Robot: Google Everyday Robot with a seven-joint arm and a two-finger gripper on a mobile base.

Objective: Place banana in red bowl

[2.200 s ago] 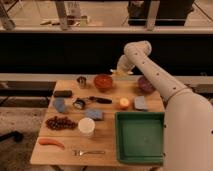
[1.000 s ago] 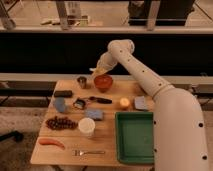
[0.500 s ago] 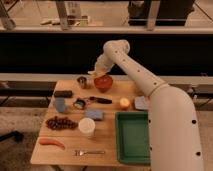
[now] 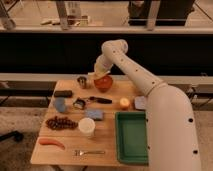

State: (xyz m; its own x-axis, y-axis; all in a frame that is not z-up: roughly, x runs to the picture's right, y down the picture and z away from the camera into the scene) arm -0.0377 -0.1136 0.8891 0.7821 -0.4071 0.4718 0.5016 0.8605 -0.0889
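The red bowl (image 4: 104, 84) stands at the back of the wooden table, right of a small metal cup. My gripper (image 4: 99, 74) hangs just above the bowl's left rim, reaching in from the right. It is opening to release the banana (image 4: 95, 75), a small pale yellow piece that shows at the gripper's lower left, over the bowl's edge. The arm hides the area behind and to the right of the bowl.
On the table (image 4: 110, 150) are a metal cup (image 4: 81, 81), a black block (image 4: 63, 93), a grey-blue cup (image 4: 60, 104), grapes (image 4: 61, 122), a white cup (image 4: 86, 127), a carrot (image 4: 51, 143), a fork (image 4: 90, 152), a round yellow-orange fruit (image 4: 124, 103) and a green tray (image 4: 131, 137).
The arm has swung left from the table's back right to over the red bowl. In the last second the gripper has settled a little lower at the bowl's left rim.
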